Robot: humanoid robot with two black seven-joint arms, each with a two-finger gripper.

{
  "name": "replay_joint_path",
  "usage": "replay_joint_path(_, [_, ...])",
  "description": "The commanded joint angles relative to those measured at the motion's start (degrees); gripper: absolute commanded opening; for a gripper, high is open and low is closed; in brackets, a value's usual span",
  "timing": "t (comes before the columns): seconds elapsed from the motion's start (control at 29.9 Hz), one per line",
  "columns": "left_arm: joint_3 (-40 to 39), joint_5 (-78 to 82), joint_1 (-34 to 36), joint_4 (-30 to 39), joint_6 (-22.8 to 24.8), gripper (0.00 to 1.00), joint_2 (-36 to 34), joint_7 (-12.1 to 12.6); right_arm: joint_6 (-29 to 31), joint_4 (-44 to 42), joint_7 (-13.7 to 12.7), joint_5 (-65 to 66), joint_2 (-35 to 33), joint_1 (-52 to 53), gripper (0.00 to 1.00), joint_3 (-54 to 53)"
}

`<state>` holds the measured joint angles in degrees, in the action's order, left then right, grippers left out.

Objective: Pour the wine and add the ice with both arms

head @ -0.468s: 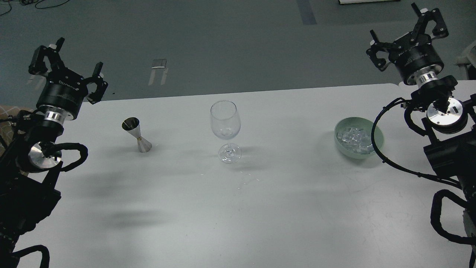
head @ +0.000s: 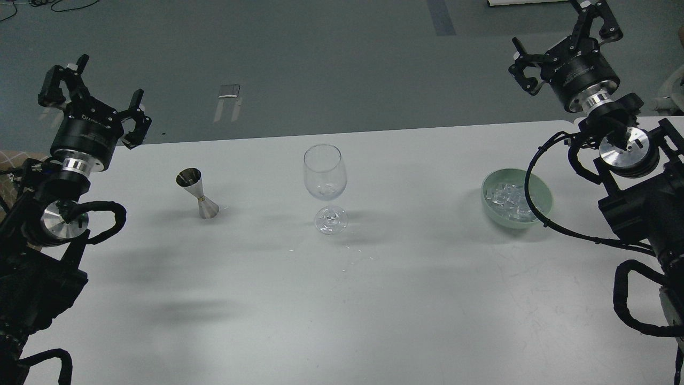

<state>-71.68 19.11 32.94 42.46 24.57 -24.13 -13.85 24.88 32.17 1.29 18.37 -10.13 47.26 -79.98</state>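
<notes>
Left gripper [head: 92, 95]: fingers spread, empty, raised beyond the table [head: 374, 299] edge. Jigger [head: 197, 193] and wine glass [head: 325, 188] stand upright. Ice [head: 510, 200]: small clear cubes heaped in the green bowl [head: 544, 193]. Right gripper [head: 562, 37]: fingers spread, empty.

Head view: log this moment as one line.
left end effector open, empty | right end effector open, empty | ice in bowl
</notes>
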Motion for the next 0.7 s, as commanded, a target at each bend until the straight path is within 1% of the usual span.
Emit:
replay_joint_path(0.0, [-0.1, 0.0, 0.1, 0.0, 0.0, 0.98, 0.1, -0.3, 0.0, -0.4, 0.0, -0.2, 0.0, 0.9, 1.00, 0.3])
replay_joint_path(0.13, [-0.5, -1.2, -0.1, 0.0, 1.5, 0.98, 0.2, -0.5, 0.1, -0.2, 0.0, -0.3, 0.0, 1.0, 1.00, 0.3])
replay_joint_path(0.2, [-0.1, -1.2, 0.0, -0.1, 1.5, 0.98, 0.0, -0.5, 0.1, -0.3, 0.0, -0.3, 0.0, 0.9, 1.00, 0.3])
replay_joint_path(0.37, [-0.4, -1.2, 0.9, -2.3, 1.2, 0.98, 0.4, -1.3, 0.1, -0.1, 0.0, -0.4, -0.1, 0.8, 1.00, 0.3])
replay_joint_path(0.43, [-0.5, -1.3, 0.9, -2.4, 1.5, 0.98, 0.5, -2.8, 0.1, 0.0, 0.0, -0.4, -0.1, 0.7, 1.00, 0.3])
replay_joint_path(0.47, [-0.5, -1.3, 0.9, -2.4, 1.5, 0.98, 0.5, -4.5, 0.1, 0.2, 0.0, -0.4, -0.1, 0.7, 1.00, 0.3])
replay_joint_path(0.53, [-0.5, -1.3, 0.9, -2.4, 1.5, 0.98, 0.6, -6.6, 0.0, 0.4, 0.0, -0.4, -0.1, 0.7, 1.00, 0.2])
replay_joint_path(0.57, [-0.5, -1.3, 1.0, -2.4, 1.5, 0.98, 0.5, -8.3, 0.0, 0.6, 0.1, -0.4, 0.0, 0.6, 1.00, 0.0])
replay_joint_path(0.6, [-0.1, -1.3, 1.0, -2.4, 1.4, 0.98, 0.4, -8.6, 0.0, 0.7, 0.1, -0.4, 0.0, 0.6, 1.00, -0.1])
replay_joint_path(0.67, [0.4, -1.3, 0.9, -2.4, 1.0, 0.98, 0.5, -8.0, 0.0, 0.7, 0.0, -0.4, 0.0, 0.6, 1.00, -0.2])
